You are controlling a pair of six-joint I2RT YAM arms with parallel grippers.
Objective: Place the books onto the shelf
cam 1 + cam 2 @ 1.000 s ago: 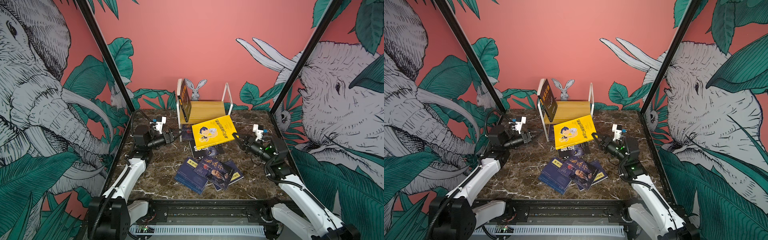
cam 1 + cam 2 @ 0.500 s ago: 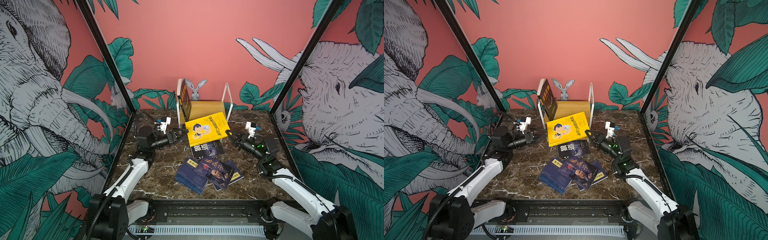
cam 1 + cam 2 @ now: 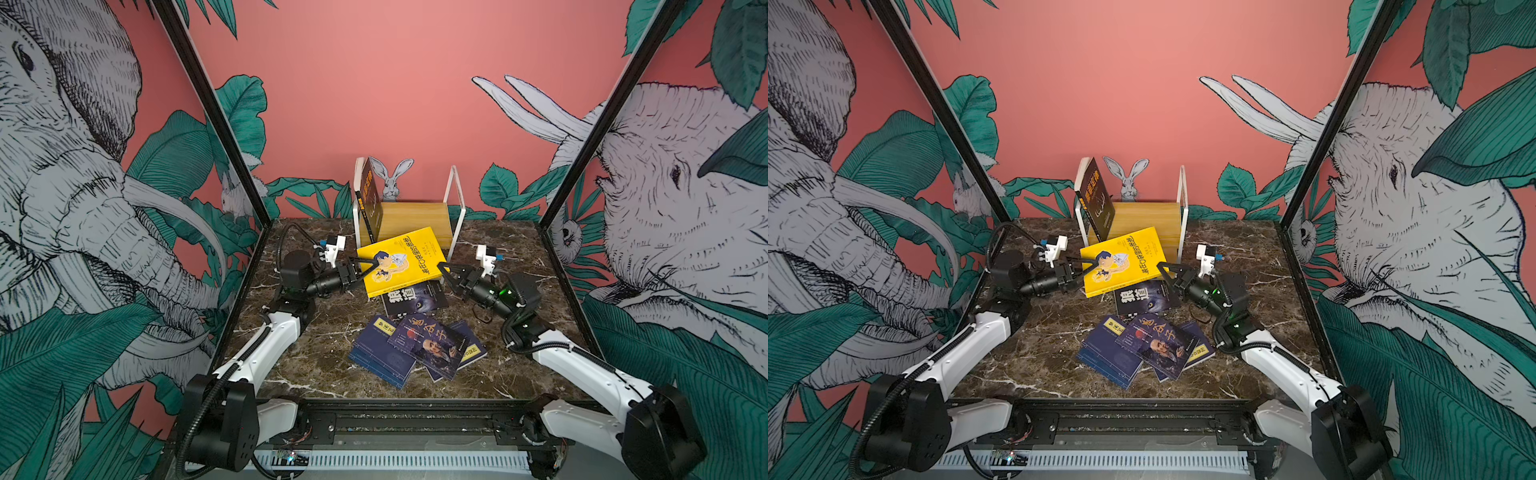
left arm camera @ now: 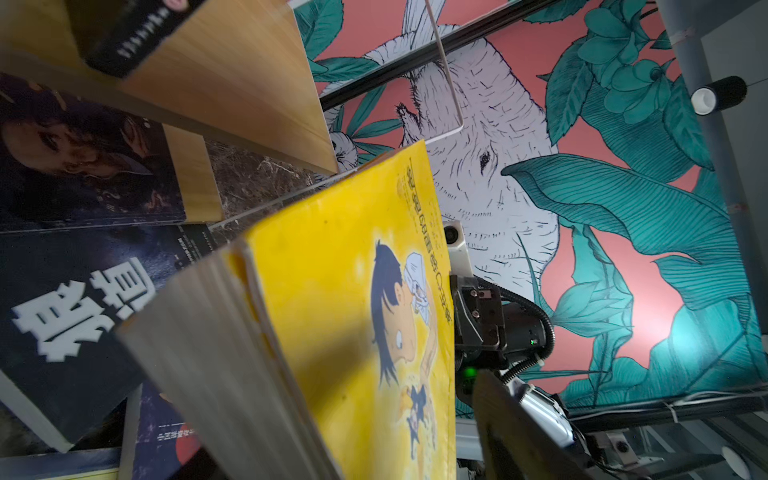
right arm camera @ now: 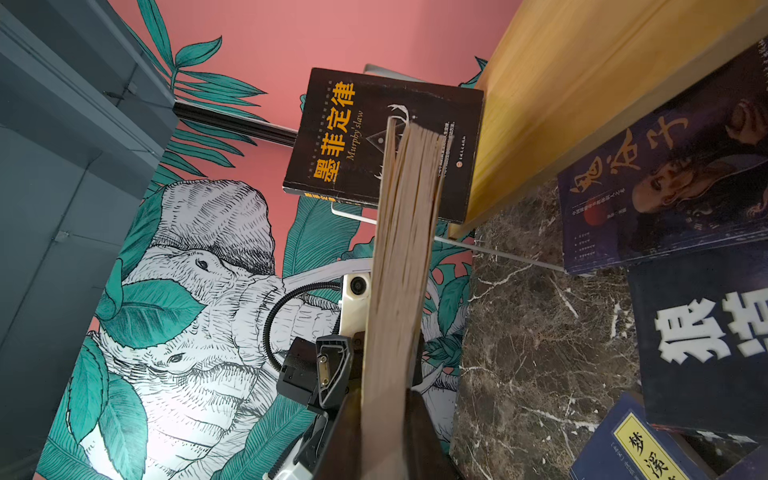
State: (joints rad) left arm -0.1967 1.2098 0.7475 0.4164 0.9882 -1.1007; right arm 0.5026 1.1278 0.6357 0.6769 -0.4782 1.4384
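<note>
Nearest the bottom edge of both top views, just below centre, the navy paperbacks (image 3: 384, 353) lie fanned flat on the marble table (image 3: 324, 332), overlapping one another. Just above them the black book (image 3: 415, 297) with white characters also lies flat, partly under the lifted book. None of these is shelved yet.

At mid-frame the yellow book (image 3: 401, 257) is off the table, cover up and tilted, between the two arms. The right gripper (image 3: 444, 269) pinches its right edge. In the right wrist view the page block runs straight down between the pressed jaws. The left gripper (image 3: 365, 268) comes in from the left of the frame with its jaws astride the book's left edge, one finger over the cover and one beneath. They do not press on it yet but only straddle it.

Behind, at upper centre against the pink wall, stands the shelf (image 3: 415, 214). One dark book (image 3: 369, 195) already stands upright at its left end, leaning on the white frame. The rest of the top board is bare.

We judge the step in hand to be a two-handed regrasp of the yellow book in front of the shelf. The next move calls for a firm hold from the left side. The book must then be turned upright and carried back into the free space to the right of the dark book without knocking that book over.
</note>
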